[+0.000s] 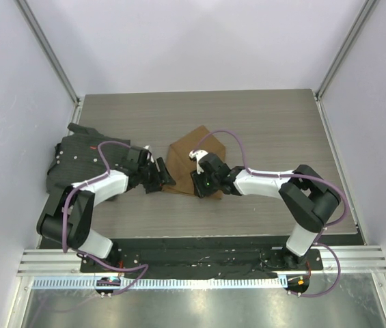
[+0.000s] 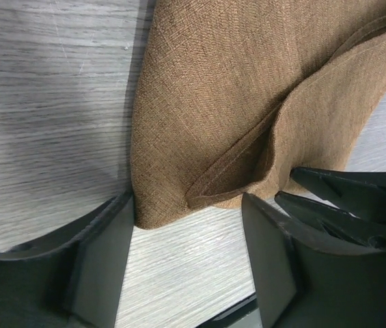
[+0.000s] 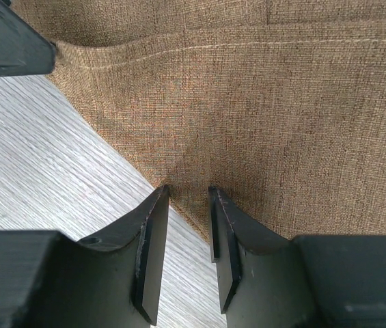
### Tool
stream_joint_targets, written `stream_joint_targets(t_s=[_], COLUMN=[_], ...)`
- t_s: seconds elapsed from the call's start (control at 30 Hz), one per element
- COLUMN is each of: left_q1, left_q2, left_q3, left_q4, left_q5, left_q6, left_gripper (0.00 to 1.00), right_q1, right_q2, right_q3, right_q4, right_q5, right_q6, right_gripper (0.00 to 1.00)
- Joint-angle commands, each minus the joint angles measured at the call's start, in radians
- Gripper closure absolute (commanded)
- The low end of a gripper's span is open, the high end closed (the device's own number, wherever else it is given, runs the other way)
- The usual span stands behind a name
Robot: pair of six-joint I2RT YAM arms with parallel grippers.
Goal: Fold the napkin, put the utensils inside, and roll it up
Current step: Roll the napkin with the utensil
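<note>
No legible markings. Napkin (image 1: 194,158) lay folded on table (image 1: 268,116) between grippers. Left gripper (image 2: 187,256) spread, straddling napkin corner. Right gripper (image 3: 189,236) partly open at napkin edge. Only top view showed dark mat (image 1: 76,157), beyond left gripper.

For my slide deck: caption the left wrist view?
Open left pincer straddling the folded brown napkin corner on the grey table.

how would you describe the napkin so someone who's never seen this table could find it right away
Look at the middle of the grey wood-grain table, between the two grippers. The napkin is the tan-brown woven cloth lying there, partly folded over itself. Its only cloth neighbour, the dark mat at the table's left edge, is near-black and textured, not brown.
</note>
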Motion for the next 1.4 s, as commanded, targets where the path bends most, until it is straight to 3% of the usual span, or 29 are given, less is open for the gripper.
stream_joint_targets(t_s=[0.0, 0.43, 0.53, 0.67, 0.83, 1.07, 1.37], left_q1=[-0.01, -0.011, -0.011, -0.011, -0.011, 0.012, 0.075], left_q2=[0.03, 0.073, 0.086, 0.092, 0.111, 0.151, 0.177], left_q3=[-0.003, 0.017, 0.031, 0.069, 0.163, 0.238, 0.255], left_q4=[0.016, 0.01, -0.002, -0.033, -0.166, -0.273, -0.267], left_q5=[-0.002, -0.023, -0.023, -0.025, 0.001, 0.093, 0.244], left_q6=[0.014, 0.014, 0.025, 0.035, 0.055, 0.084, 0.057], left_gripper=[0.37, 0.63, 0.77, 0.86, 1.0, 1.0, 1.0], right_q1=[0.003, 0.005, 0.008, 0.037, 0.141, 0.224, 0.267], right_q2=[0.024, 0.018, 0.002, -0.036, -0.088, -0.068, 0.036], right_q3=[0.022, 0.017, 0.025, 0.039, 0.02, -0.016, -0.049], right_q4=[0.022, 0.032, 0.024, 0.013, 0.068, 0.239, 0.407], right_q5=[-0.011, -0.015, -0.014, 0.047, 0.231, 0.357, 0.432], right_q6=[0.012, -0.006, -0.036, -0.106, -0.261, -0.423, -0.506], right_gripper=[0.63, 0.63, 0.62, 0.61, 0.45, 0.33, 0.3])
